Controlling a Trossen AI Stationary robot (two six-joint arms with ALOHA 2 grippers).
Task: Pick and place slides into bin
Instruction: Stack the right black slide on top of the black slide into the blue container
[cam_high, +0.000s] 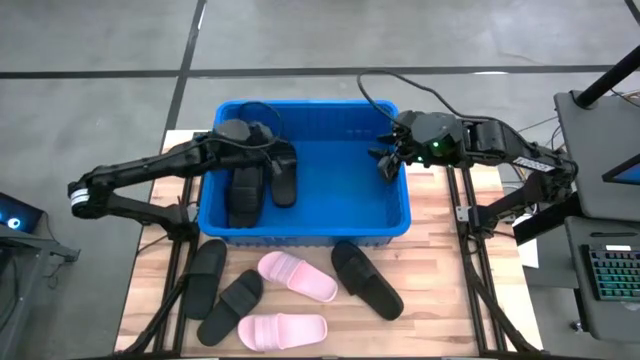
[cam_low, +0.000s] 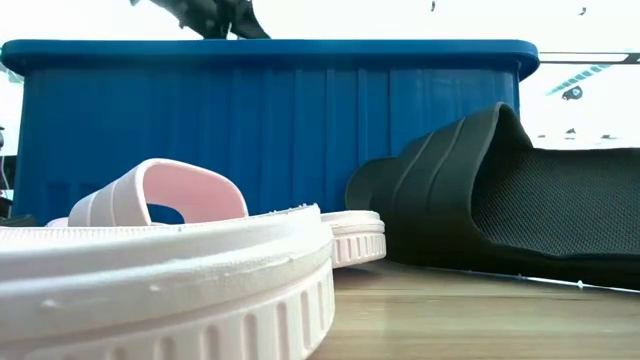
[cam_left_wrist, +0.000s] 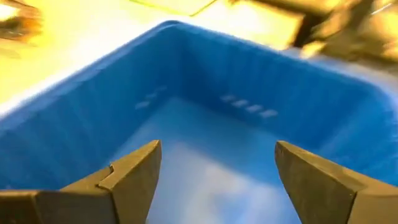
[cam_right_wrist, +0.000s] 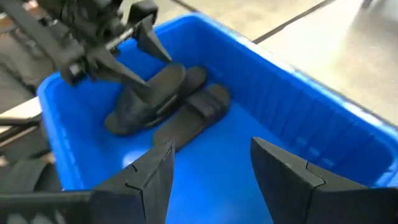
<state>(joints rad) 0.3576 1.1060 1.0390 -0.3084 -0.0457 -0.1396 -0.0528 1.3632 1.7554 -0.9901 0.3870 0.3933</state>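
1. High view: the large bright blue plastic bin (cam_high: 305, 225) sits at the bench's (cam_high: 440, 300) far middle, holding three black slides (cam_high: 260, 185). Five slides, three black (cam_high: 365, 280) and two pale pink (cam_high: 297, 276), lie along the near edge. The left gripper (cam_high: 275, 160) could snag the binned slides.
2. Low view: slides crowd together; one might nudge another.
3. Left wrist view: fingers (cam_left_wrist: 134, 180) spread, empty.
4. Right wrist view: the right gripper's (cam_right_wrist: 211, 171) fingers spread, empty; arms could collide over the bin.

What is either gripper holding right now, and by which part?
Nothing. The left gripper hangs open over the blue bin, above three black slides lying inside. The right gripper is open too, empty, at the bin's right rim.
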